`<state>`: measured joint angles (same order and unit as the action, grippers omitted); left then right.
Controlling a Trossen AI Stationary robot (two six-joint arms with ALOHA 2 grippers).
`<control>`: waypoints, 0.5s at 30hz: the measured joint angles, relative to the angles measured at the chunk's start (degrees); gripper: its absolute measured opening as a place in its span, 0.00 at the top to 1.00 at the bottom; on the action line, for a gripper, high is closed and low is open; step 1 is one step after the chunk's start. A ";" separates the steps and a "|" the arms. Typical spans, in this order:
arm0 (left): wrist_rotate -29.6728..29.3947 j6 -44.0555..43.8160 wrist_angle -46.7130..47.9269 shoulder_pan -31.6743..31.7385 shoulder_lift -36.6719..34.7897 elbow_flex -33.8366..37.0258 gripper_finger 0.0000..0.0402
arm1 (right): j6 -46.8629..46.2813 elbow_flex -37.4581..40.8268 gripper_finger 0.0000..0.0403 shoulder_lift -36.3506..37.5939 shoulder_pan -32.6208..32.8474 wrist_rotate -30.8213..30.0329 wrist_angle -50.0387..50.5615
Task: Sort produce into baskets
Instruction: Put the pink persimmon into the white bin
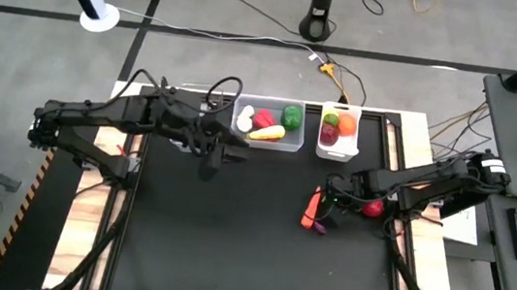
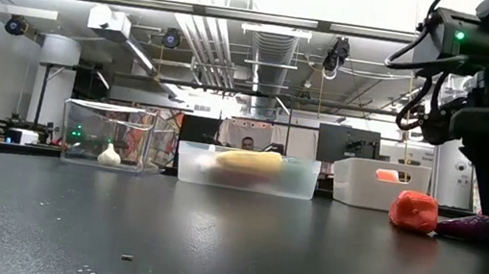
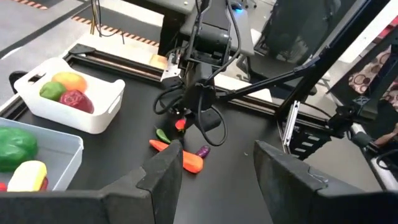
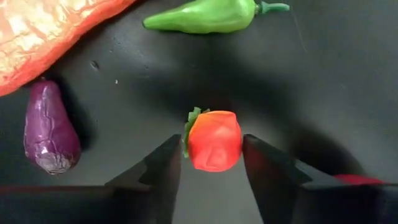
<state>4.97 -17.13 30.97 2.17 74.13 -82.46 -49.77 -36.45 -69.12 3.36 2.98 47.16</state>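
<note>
My right gripper (image 4: pixel 213 171) is open and low over the table at the right (image 1: pixel 333 195). Its fingers stand close on either side of a small red fruit with green leaves (image 4: pixel 213 140), which lies on the table. Beside it lie an orange carrot (image 4: pixel 43 37), a purple eggplant (image 4: pixel 50 134), a green chili (image 4: pixel 205 15) and a round red fruit (image 1: pixel 372 208). My left gripper (image 1: pixel 210 159) is open and empty (image 3: pixel 214 180), just in front of the wide clear bin (image 1: pixel 294 147). That bin holds a green pepper (image 1: pixel 291 116), a yellow squash (image 1: pixel 267 133) and a red pepper (image 1: pixel 263 118). My right gripper's fingers (image 4: pixel 163 168) come from above, pointing down, and flank the small red fruit's two sides. I cannot tell whether they touch it. The fruit rests on the table.
The opaque white bin (image 1: pixel 336 155) at the far right holds red, green and orange pieces. A narrow clear bin (image 2: pixel 80 132) at the far left shows a white garlic (image 2: pixel 110 155). The table's near half is bare black mat (image 1: pixel 226 258).
</note>
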 joint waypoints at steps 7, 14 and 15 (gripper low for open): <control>-0.07 -0.90 -0.01 -0.18 0.00 0.00 0.56 | 1.05 -0.05 0.81 0.00 0.00 -0.02 -1.49; -0.07 -1.84 0.02 -1.14 0.00 0.00 0.56 | 2.78 -4.31 0.87 0.62 -0.02 -0.04 1.31; -0.07 -1.98 0.02 -1.43 0.00 0.00 0.56 | 3.17 -5.50 0.87 0.78 -0.16 -0.13 1.85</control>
<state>4.91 -19.11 30.98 0.75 74.13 -82.46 -46.60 -41.95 -68.35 3.19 2.86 49.01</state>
